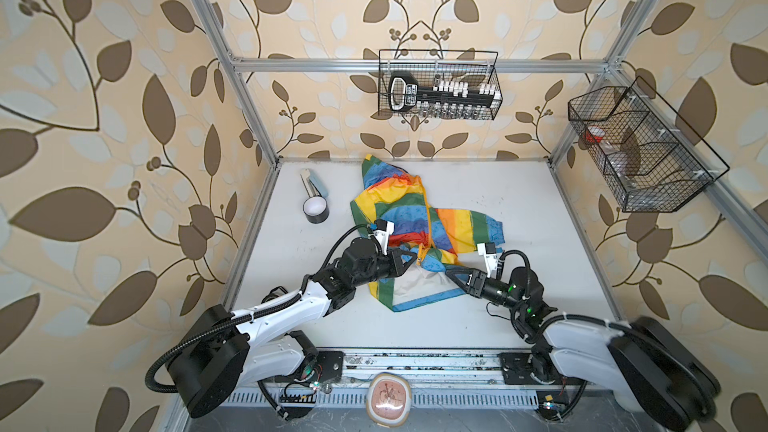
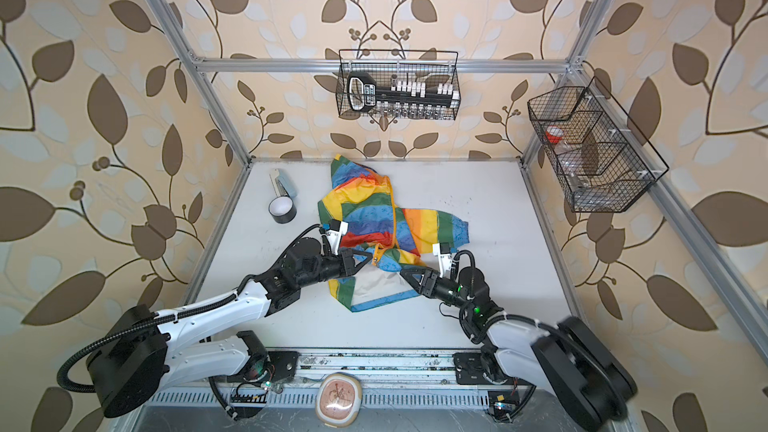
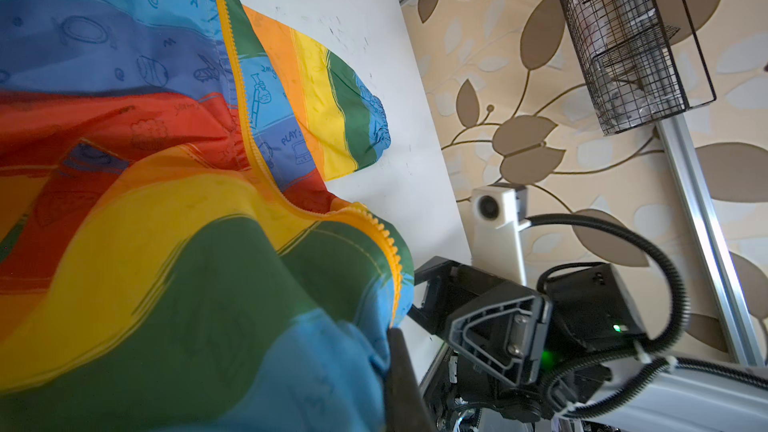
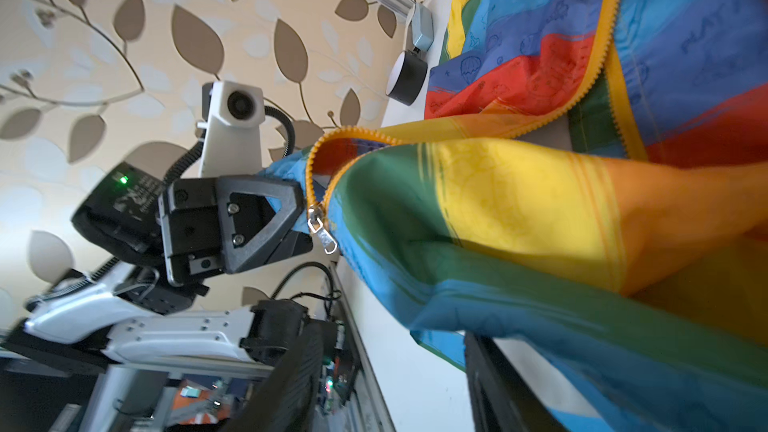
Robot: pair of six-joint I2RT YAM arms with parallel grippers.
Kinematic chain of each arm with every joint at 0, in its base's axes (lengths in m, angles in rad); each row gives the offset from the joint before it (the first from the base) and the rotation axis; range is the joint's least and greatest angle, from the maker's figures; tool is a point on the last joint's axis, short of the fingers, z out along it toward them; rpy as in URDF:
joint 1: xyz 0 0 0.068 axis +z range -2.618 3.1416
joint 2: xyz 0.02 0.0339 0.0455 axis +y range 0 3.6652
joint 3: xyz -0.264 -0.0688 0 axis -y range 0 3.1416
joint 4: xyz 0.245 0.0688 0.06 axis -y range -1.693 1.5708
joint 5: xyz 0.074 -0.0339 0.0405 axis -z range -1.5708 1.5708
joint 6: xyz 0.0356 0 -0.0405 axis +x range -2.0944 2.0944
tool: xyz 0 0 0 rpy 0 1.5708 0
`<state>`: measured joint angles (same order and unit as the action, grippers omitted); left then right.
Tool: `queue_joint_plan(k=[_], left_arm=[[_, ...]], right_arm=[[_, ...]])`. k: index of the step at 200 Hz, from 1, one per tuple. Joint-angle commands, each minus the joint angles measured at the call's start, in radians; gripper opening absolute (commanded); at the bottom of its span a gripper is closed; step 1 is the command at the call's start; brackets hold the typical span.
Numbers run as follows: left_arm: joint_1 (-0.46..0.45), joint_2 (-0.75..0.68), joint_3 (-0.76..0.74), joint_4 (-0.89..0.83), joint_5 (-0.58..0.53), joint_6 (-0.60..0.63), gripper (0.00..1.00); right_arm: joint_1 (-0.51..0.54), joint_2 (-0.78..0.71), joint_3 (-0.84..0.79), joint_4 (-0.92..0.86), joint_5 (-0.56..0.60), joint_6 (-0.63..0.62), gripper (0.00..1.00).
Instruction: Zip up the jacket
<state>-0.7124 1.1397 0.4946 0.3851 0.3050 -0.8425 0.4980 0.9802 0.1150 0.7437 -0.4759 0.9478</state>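
My left gripper (image 4: pixel 302 226) is clamped on the blue hem corner of the jacket (image 1: pixel 399 209), right beside the silver zipper slider (image 4: pixel 320 229). I read that pinch as an anchor. It lifts the bottom of the orange zipper (image 1: pixel 428 211) off the table (image 1: pixel 561 251) and gives the track something to pull against. The pull tab dangles free where the other arm can reach it.

My right gripper (image 1: pixel 450 273) sits just right of it in both top views, tips at the draped hem. In the right wrist view its fingers (image 4: pixel 299 384) stand well apart with cloth hanging across the gap, so I call it open and holding nothing. I judge it is placed there to come in for the slider or the opposite front edge.

The jacket lies crumpled at the centre of the table. Its long axis runs up and down the top views. The hood (image 1: pixel 370 170) points to the back wall at upper centre, and the hem points towards the arm bases at lower centre, where white lining (image 1: pixel 411 288) shows. The zipper follows that axis and looks engaged at the slider only; above it the two rows of teeth spread apart. One sleeve (image 1: pixel 482 226) lies out to the right. A roll of black tape (image 1: pixel 316 210) stands well apart, at the upper left of the table.
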Motion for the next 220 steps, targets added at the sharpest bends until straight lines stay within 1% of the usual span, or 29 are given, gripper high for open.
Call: queue_joint_plan(k=[1, 20, 38, 78, 116, 119, 134, 166, 182, 220], left_arm=[[0.001, -0.016, -0.008, 0.034, -0.014, 0.011, 0.00], [0.002, -0.008, -0.011, 0.040, -0.008, 0.003, 0.00], [0.002, -0.008, -0.017, 0.039, -0.008, -0.004, 0.00], [0.002, -0.008, -0.031, 0.007, -0.017, -0.026, 0.00], [0.002, 0.001, -0.075, 0.012, -0.040, -0.053, 0.00], [0.002, 0.003, -0.079, 0.014, -0.042, -0.082, 0.00], [0.002, 0.014, -0.097, 0.019, -0.049, -0.104, 0.00], [0.002, 0.057, -0.139, 0.078, -0.053, -0.150, 0.00], [0.002, 0.078, -0.149, 0.105, -0.052, -0.162, 0.00], [0.002, 0.080, -0.154, 0.113, -0.061, -0.163, 0.00]], right_arm=[[-0.014, -0.139, 0.123, -0.528, 0.110, -0.222, 0.64], [-0.036, -0.139, 0.207, -0.693, 0.135, -0.305, 0.66], [-0.036, -0.106, 0.268, -0.776, 0.165, -0.362, 0.67], [-0.030, -0.019, 0.333, -0.751, 0.161, -0.385, 0.65], [0.048, 0.073, 0.375, -0.712, 0.201, -0.386, 0.63], [0.051, 0.080, 0.377, -0.709, 0.202, -0.385, 0.62], [0.067, 0.113, 0.383, -0.686, 0.202, -0.378, 0.61], [0.114, 0.177, 0.403, -0.658, 0.204, -0.372, 0.52], [0.143, 0.201, 0.424, -0.658, 0.216, -0.375, 0.45], [0.212, 0.220, 0.496, -0.711, 0.281, -0.403, 0.32]])
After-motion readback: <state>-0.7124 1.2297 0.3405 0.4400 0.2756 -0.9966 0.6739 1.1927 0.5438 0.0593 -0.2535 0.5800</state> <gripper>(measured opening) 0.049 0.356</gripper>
